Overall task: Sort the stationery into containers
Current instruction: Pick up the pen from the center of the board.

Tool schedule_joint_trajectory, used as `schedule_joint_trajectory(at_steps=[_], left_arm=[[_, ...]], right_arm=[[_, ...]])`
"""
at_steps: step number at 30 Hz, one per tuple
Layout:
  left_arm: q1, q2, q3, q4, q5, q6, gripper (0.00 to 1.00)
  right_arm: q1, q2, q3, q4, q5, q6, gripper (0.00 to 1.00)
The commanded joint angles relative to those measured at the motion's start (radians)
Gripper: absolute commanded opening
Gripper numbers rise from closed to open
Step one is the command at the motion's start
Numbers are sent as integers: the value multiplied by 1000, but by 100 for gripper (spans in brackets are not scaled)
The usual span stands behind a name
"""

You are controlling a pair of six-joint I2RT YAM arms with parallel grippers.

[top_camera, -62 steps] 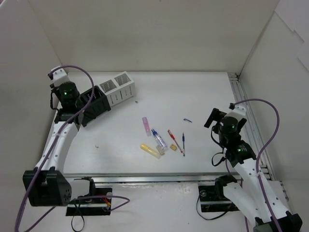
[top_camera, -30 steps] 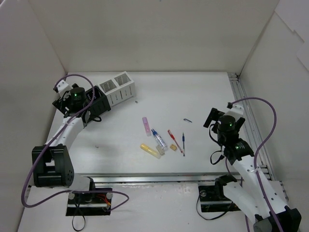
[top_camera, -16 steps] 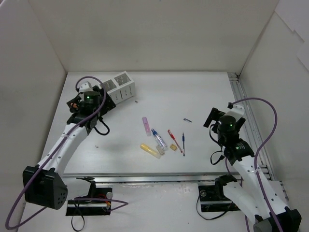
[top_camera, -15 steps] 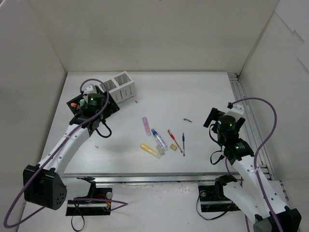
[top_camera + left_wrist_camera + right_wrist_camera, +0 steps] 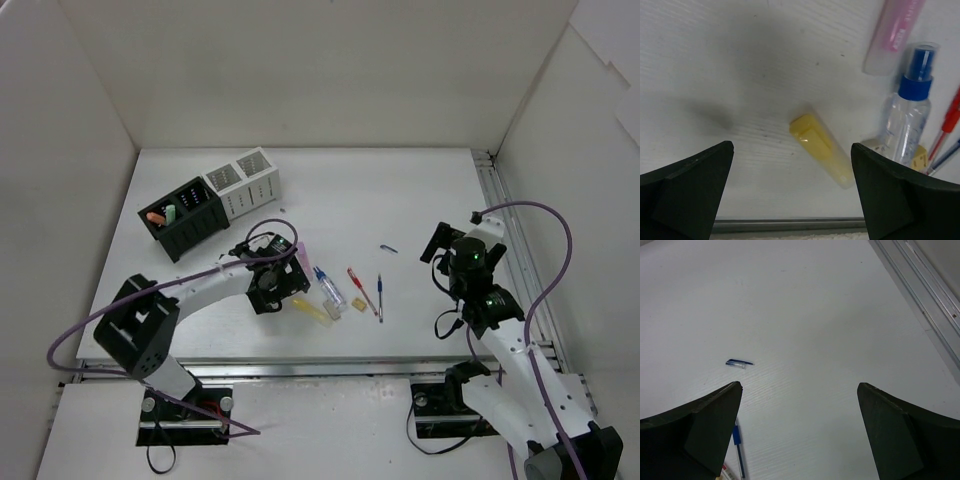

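white bench (image 5: 430,190), white walls (image 5: 300,70) | left end effector (image 5: 791,146) spread above yellow highlighter (image 5: 821,150) near front edge | right end effector (image 5: 799,385) spread, empty

Glossy plastic yellow highlighter (image 5: 821,150), matt table (image 5: 730,65)

Organisers (image 5: 250,195) back-left (side by side); pens (image 5: 362,290) centre, highlighters (image 5: 312,311) beside.

Setting: robotics lab test cell. Bare white tabletop (image 5: 420,190), boxed in by plain white panels (image 5: 300,70) ahead of the right gripper (image 5: 798,386) and outboard of it, and outboard of the left gripper (image 5: 790,145). Aluminium rail (image 5: 920,285) lies just right of the right gripper. Purple cables (image 5: 525,206) loop off the arms, and the base mounts (image 5: 450,400) sit behind.
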Motion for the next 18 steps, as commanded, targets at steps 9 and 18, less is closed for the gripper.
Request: schedule_joint_trajectory(at_steps=[9,18], left_arm=[[-44,200,155,1,103,-91,91],[-62,233,146,12,127,-74,36]], right_arm=[[8,49,23,51,15,27,98],[7,75,34,50,-4,32,98]])
